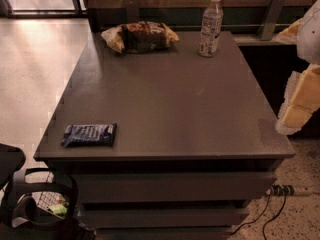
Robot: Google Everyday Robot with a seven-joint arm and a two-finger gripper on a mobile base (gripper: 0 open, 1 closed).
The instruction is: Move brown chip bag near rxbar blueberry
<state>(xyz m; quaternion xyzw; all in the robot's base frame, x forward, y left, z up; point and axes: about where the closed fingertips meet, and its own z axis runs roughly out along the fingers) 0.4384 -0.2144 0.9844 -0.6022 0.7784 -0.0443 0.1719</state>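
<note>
The brown chip bag (140, 36) lies at the far left of the grey table (170, 99), dark brown in the middle with pale ends. The rxbar blueberry (89, 134), a flat navy wrapper, lies at the table's near left corner. My gripper (299, 106) hangs at the right edge of the view, beside the table's right side and off its top. It is far from both the bag and the bar, and it holds nothing that I can see.
A clear water bottle (210, 25) stands upright at the far right of the table, right of the bag. A wall and rail run behind the table. A black frame (30, 204) sits at the lower left. Cables (275, 204) lie on the floor at the lower right.
</note>
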